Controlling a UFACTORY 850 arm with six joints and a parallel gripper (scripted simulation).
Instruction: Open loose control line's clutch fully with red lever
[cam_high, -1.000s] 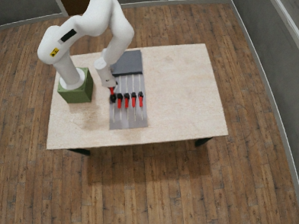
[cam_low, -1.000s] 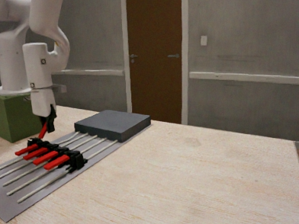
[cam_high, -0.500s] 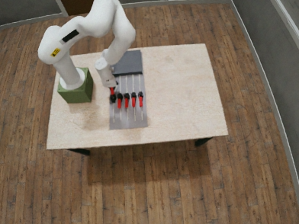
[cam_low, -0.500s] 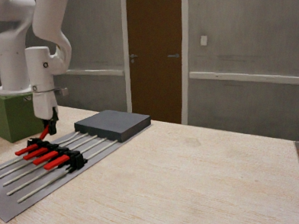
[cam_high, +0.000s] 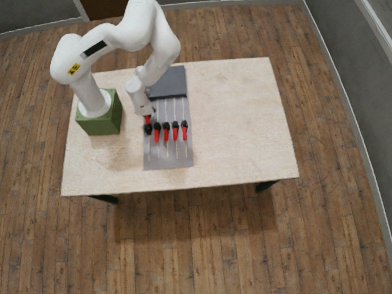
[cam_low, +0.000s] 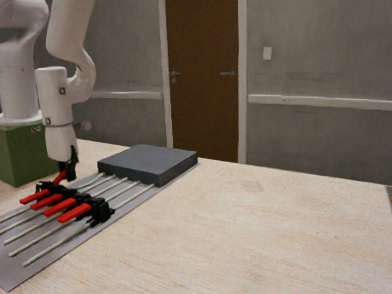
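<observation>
Jaws hide raised red lever (cam_low: 60, 177) tip

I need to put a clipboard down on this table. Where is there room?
Room lies right of the grey mat, out to the table edge, and in front of the green block. It is crowded at the levers, where the tool grips the endmost lever.

Leftmost red lever (cam_low: 60, 177) raised; four red levers (cam_low: 55, 202) flat
</observation>
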